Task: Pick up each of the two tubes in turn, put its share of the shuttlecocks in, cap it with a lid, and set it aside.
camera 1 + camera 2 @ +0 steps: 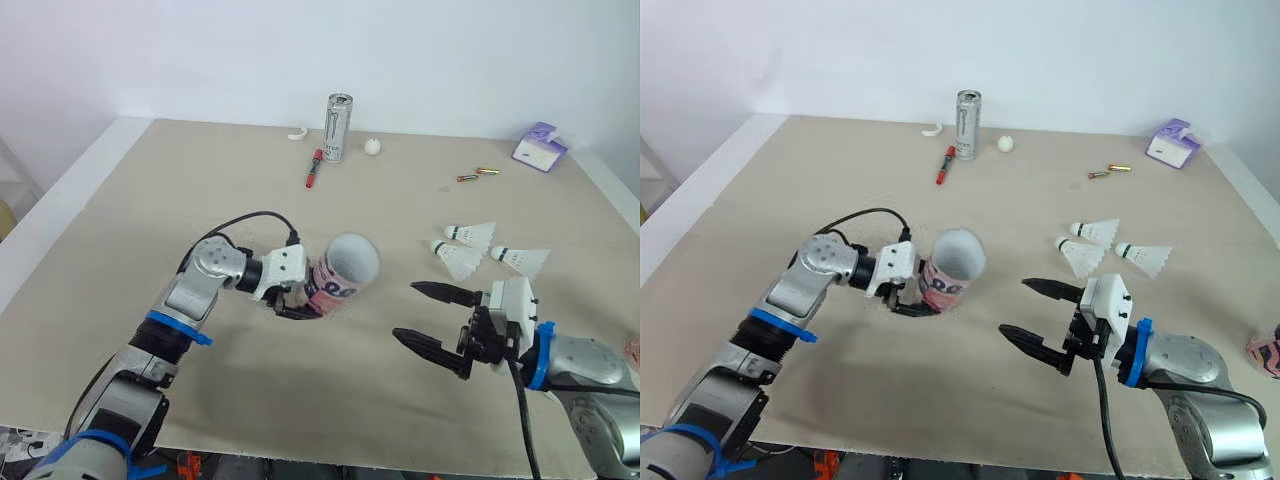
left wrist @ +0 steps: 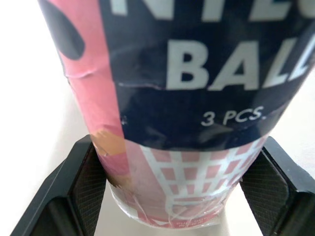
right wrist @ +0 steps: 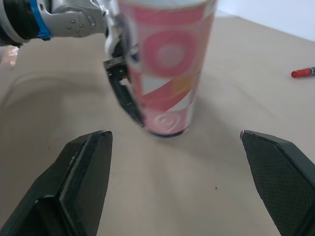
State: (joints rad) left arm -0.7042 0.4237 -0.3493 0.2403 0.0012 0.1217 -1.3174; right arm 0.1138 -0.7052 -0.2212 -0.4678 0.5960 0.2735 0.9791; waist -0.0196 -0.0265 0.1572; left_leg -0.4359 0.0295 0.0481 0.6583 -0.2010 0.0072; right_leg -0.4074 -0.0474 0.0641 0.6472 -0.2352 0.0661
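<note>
the left gripper (image 1: 300, 304) clamps the pink and dark blue cardboard tube (image 1: 345, 270) (upright, uncapped); the right gripper (image 1: 406, 312) is wide open, empty.

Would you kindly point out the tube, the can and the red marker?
tube (image 1: 338, 287): left eye view, side wall.
can (image 1: 337, 125): left eye view, mid body.
red marker (image 1: 313, 170): left eye view, barrel.

Tube (image 2: 187, 123): white lettering on the dark band reads "BALL", with "3 PCS." in smaller print beneath. The line above is cut off and not legible. Can (image 1: 338, 127), 12 o'clock on the table (image 1: 150, 200): marking unreadable.
</note>
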